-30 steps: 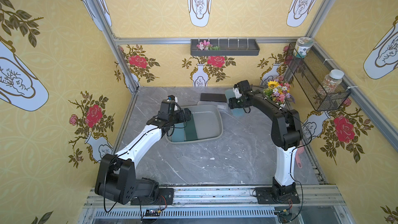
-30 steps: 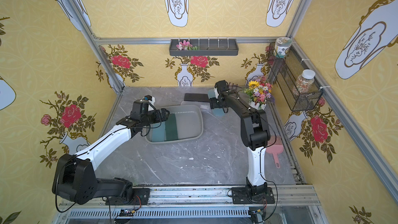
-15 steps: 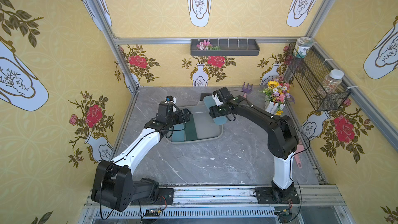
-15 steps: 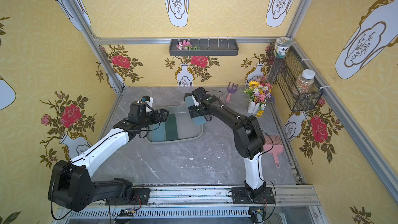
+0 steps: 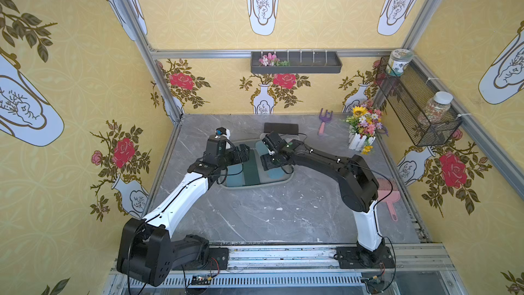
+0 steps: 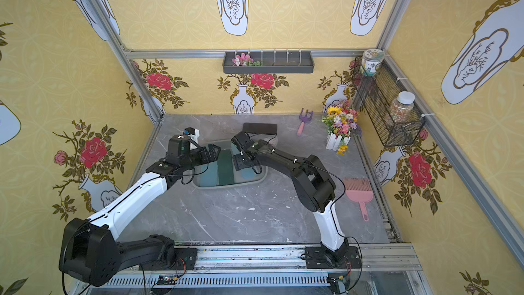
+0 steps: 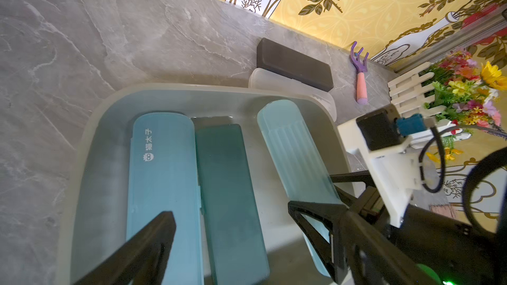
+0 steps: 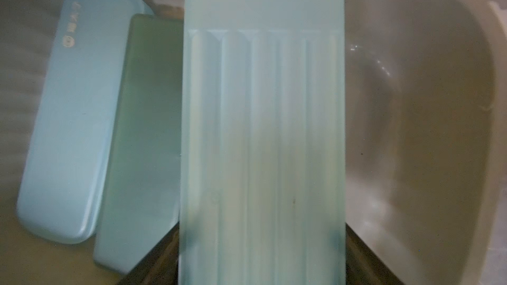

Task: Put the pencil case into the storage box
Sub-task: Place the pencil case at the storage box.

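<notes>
Storage box (image 7: 178, 88): shallow tub in the middle of the table, already holding two cases side by side.
Light blue case (image 7: 162, 187): lies flat against one short wall of the box.
Dark green case (image 7: 227, 193): lies flat just beside the light blue case, touching it.
Ribbed case (image 7: 293, 149): pale blue pencil case, inside the outline of the box over its free side and apart from the dark green case. Whether it touches the floor of the box cannot be told.
Right gripper (image 5: 266, 152): clamped across the width of the ribbed case near its middle, carrying it.
Left gripper (image 5: 246, 154): jaws spread wide and empty, hovering over the side of the box with the two stored cases.
Step in hand: setting the ribbed case down, judged almost complete.
Good practice: lower it parallel to the other two until it lies flat on the bare floor, then spread the jaws and rise straight up so the case is not dragged.
Risk: a tilted release could leave one end propped on the rim.
Black case (image 7: 293, 64): outside the box, behind it.
</notes>
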You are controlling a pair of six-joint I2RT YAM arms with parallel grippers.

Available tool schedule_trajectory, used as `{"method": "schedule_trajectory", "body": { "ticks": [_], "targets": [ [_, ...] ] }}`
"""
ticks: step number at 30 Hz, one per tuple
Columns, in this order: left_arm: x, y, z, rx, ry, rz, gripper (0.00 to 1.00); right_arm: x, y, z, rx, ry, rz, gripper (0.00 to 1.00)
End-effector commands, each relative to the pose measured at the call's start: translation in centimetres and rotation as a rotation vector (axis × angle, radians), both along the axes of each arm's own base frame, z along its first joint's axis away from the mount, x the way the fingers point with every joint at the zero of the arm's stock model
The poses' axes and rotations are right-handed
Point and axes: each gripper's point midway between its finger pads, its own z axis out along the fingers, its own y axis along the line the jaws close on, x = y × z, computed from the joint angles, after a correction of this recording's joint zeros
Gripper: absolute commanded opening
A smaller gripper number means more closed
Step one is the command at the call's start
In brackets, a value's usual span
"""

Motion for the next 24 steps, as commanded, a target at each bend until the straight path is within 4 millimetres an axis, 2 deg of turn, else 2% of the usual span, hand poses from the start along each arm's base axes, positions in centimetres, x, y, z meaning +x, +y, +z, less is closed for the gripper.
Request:
{"method": "schedule_trajectory", "body": {
  "ticks": [1, 15, 18, 22, 24],
  "targets": [
    [0.1, 0.6, -0.2, 0.02, -0.004, 0.026, 1.0, 1.2, 0.0, 0.0, 0.004, -0.054, -0.072, 0.71],
    [-0.1, 1.2, -0.7, 0.027, 0.018, 0.064, 1.0, 0.5, 0.6, -4.3, -0.046, 0.005, -0.127, 0.71],
    [-0.1, 1.2, -0.7, 0.028, 0.017, 0.066, 1.0, 0.2, 0.9, -4.5, -0.047, 0.008, -0.107, 0.81],
    [0.0, 1.2, -1.1, 0.032, 0.031, 0.065, 1.0, -0.1, 0.7, -4.2, -0.053, 0.006, -0.094, 0.98],
    [0.0, 1.1, -1.3, 0.034, 0.04, 0.063, 1.0, -0.1, 0.6, -3.4, -0.05, -0.008, -0.093, 0.97]
  ]
}}
